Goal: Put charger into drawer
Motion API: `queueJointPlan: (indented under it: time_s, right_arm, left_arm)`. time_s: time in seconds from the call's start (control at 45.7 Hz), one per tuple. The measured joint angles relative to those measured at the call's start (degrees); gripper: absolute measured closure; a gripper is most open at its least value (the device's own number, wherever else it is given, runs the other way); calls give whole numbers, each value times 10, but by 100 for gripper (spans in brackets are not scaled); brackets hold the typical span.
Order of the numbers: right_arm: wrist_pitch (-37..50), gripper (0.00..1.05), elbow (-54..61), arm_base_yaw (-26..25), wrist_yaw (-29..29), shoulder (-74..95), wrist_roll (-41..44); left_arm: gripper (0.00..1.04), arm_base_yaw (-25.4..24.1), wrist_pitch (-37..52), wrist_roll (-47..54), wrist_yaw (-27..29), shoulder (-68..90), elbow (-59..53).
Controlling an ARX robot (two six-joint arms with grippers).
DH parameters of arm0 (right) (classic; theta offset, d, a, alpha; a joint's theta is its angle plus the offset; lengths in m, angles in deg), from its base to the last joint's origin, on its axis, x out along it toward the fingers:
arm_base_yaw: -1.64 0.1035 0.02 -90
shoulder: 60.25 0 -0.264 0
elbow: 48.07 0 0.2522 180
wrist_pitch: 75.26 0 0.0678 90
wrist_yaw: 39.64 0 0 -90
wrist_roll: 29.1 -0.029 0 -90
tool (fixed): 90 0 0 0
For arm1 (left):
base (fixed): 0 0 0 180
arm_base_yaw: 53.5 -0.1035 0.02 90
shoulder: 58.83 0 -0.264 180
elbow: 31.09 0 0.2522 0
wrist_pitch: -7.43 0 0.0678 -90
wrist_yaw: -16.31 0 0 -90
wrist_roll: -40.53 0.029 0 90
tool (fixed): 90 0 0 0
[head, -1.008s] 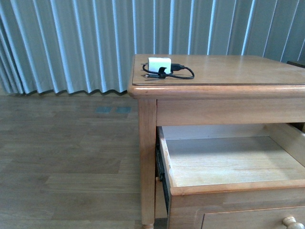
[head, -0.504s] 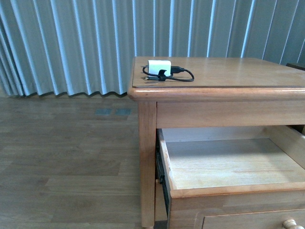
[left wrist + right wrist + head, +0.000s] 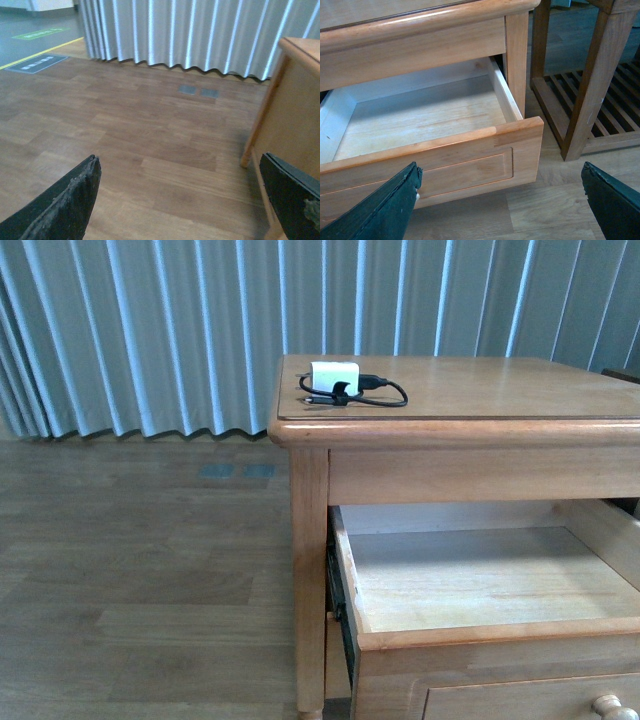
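The white charger (image 3: 335, 377), its black cable coiled beside it, lies on the left part of the wooden nightstand top (image 3: 480, 390). Below it the drawer (image 3: 480, 585) is pulled out, its pale inside bare; its knob (image 3: 608, 705) shows at the bottom right. From the right wrist I look down on the same open drawer (image 3: 420, 117) with its panelled front. My right gripper (image 3: 502, 205) hangs open in front of that front. My left gripper (image 3: 182, 200) is open over the floor, left of the nightstand leg (image 3: 260, 120). Neither arm shows in the front view.
Grey vertical blinds (image 3: 150, 330) hang behind the nightstand. Wood-plank floor (image 3: 140, 580) spreads to the left. A second wooden stand with a slatted lower shelf (image 3: 600, 100) is right beside the nightstand's right leg. Yellow floor markings (image 3: 40, 50) lie far off.
The front view rose slightly half a second ago and has come back down; the charger and the drawer have not moved.
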State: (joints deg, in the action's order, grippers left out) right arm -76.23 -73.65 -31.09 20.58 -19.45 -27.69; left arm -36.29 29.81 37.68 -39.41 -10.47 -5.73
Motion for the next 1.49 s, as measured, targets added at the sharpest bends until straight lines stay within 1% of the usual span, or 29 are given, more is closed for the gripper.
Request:
queueJointPlan:
  time_s: [0.044, 0.11, 0.241, 0.263, 0.35, 0.416, 0.504, 0.548, 0.613, 0.701, 0.81, 1.008, 1.205, 1.358, 1.489]
  right_arm:
    - [0, 8, 0, 0, 0, 0, 0]
    - [0, 8, 0, 0, 0, 0, 0]
    - [0, 8, 0, 0, 0, 0, 0]
    - [0, 8, 0, 0, 0, 0, 0]
    - [0, 8, 0, 0, 0, 0, 0]
    - [0, 8, 0, 0, 0, 0, 0]
    - [0, 8, 0, 0, -1, 0, 0]
    - [0, 8, 0, 0, -1, 0, 0]
    - [0, 8, 0, 0, -1, 0, 0]
    - [0, 8, 0, 0, -1, 0, 0]
    - [0, 8, 0, 0, -1, 0, 0]
    - [0, 8, 0, 0, -1, 0, 0]
    - [0, 8, 0, 0, -1, 0, 0]
    - [0, 8, 0, 0, -1, 0, 0]
    - [0, 8, 0, 0, -1, 0, 0]
  left_arm:
    - [6, 3, 15, 7, -39, 52, 31]
    - [6, 9, 16, 28, -117, 131, 92]
    - [6, 9, 17, 41, -223, 219, 174]
    - [6, 8, 18, 42, -236, 231, 188]
    - [6, 3, 18, 40, -258, 272, 236]
    - [6, -5, 17, 29, -289, 303, 275]
    - [6, -12, 13, 18, -307, 352, 332]
    - [6, -17, 12, 6, -329, 382, 363]
    - [6, -21, 12, -4, -336, 406, 388]
    - [6, -23, 7, -20, -367, 458, 444]
    - [6, -21, -3, -32, -384, 525, 510]
    - [6, -1, -9, -45, -395, 622, 592]
    - [6, 35, -27, -43, -426, 673, 665]
    - [6, 44, -57, -39, -433, 698, 714]
    - [6, 45, -73, -38, -429, 722, 750]
